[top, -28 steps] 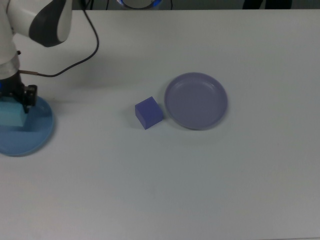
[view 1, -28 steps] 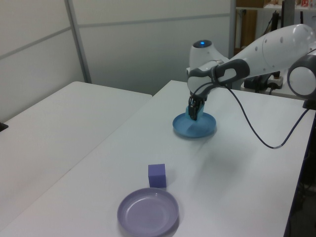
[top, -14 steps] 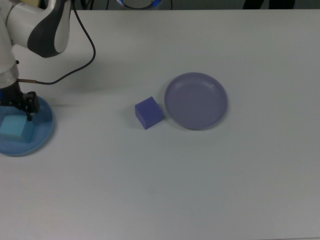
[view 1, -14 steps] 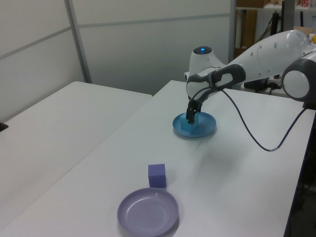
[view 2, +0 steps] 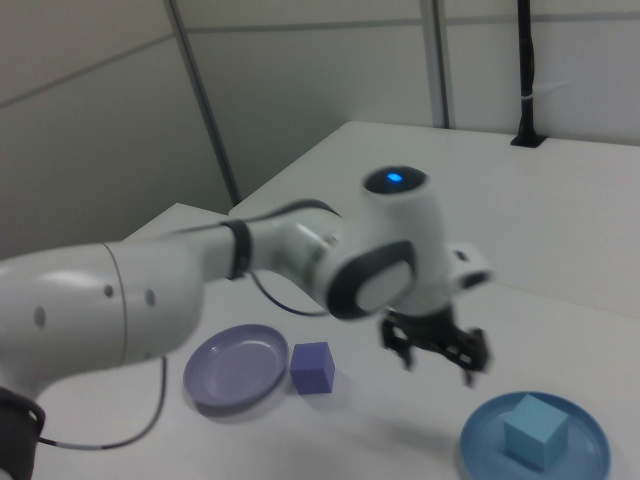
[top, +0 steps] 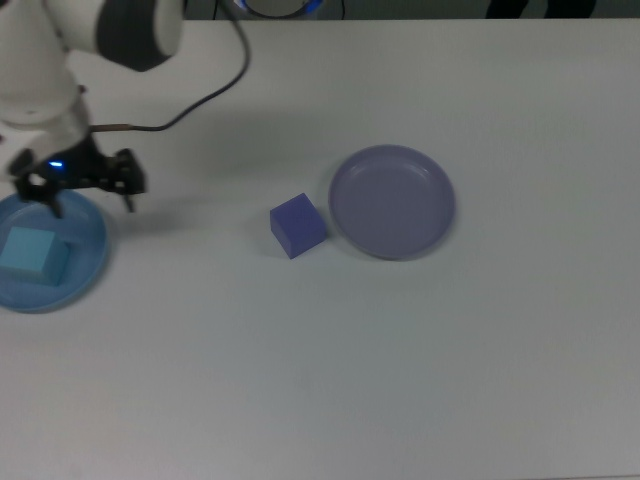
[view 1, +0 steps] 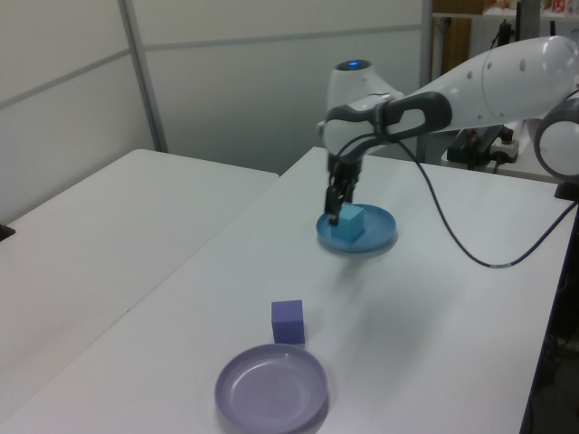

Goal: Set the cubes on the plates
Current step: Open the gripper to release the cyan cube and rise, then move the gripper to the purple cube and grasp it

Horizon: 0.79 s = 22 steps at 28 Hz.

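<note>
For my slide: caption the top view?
Open hand above blue plate holding cyan cube; purple cube awaits.

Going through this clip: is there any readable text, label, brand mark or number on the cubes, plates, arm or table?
No readable text in any view.
Cyan cube on the light blue plate: plain faces.
Blue-purple cube and lavender plate: unmarked.
Arm and its tool: no legible marking; only a small blue light on the arm, not a sign.
White table: nothing printed.
</note>
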Each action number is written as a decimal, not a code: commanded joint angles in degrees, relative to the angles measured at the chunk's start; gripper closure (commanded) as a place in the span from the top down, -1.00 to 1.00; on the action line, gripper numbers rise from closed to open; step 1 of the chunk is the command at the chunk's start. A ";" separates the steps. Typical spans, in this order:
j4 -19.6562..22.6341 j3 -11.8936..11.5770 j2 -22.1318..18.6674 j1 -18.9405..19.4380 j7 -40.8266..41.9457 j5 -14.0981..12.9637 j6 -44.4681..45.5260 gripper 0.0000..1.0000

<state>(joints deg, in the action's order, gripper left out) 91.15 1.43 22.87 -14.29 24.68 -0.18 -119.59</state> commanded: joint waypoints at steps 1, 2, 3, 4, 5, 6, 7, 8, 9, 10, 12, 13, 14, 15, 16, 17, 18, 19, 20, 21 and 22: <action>3.69 -0.47 -2.39 7.52 0.89 -2.90 4.35 1.00; 3.77 -0.47 -2.57 8.66 0.89 -2.90 5.23 1.00; 3.78 -0.47 -2.83 9.63 0.89 -2.90 6.11 1.00; 3.78 -0.47 -2.92 10.68 0.89 -2.90 6.90 1.00; 3.78 -0.47 -3.01 12.26 0.89 -2.90 8.30 1.00; 3.86 -0.47 -3.01 13.32 0.80 -2.90 8.84 1.00; 3.86 -0.47 -3.01 14.46 0.46 -2.90 9.28 1.00; 4.12 -0.47 -3.01 15.69 -0.33 -2.90 9.37 1.00; 4.30 -0.47 -2.92 16.74 -1.30 -2.81 9.37 1.00; 4.65 -0.55 -2.66 18.41 -3.48 -2.46 9.11 1.00; 4.74 -0.55 -2.31 19.56 -4.99 -2.20 8.85 1.00; 4.83 -0.55 -2.04 19.92 -5.26 -2.11 8.76 1.00; 4.92 -0.55 -1.78 20.27 -5.35 -2.11 8.67 1.00; 5.01 -0.55 -1.52 20.62 -5.44 -1.76 8.41 1.00; 5.09 -0.55 -1.43 20.88 -5.44 -1.32 8.32 1.00; 5.27 -0.55 -1.16 21.15 -5.52 -0.71 8.06 1.00; 5.44 -0.55 -0.73 21.41 -5.79 -0.27 7.70 1.00; 5.53 -0.55 -0.55 21.76 -6.22 0.17 7.27 1.00; 5.71 -0.55 -0.29 21.94 -7.36 0.87 6.48 1.00; 5.80 -0.55 -0.11 21.94 -7.54 1.14 6.04 1.00; 5.80 -0.55 -0.02 21.85 -7.63 1.32 5.60 1.00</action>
<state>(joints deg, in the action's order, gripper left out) 95.63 1.75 22.64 6.74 19.05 -0.74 -111.36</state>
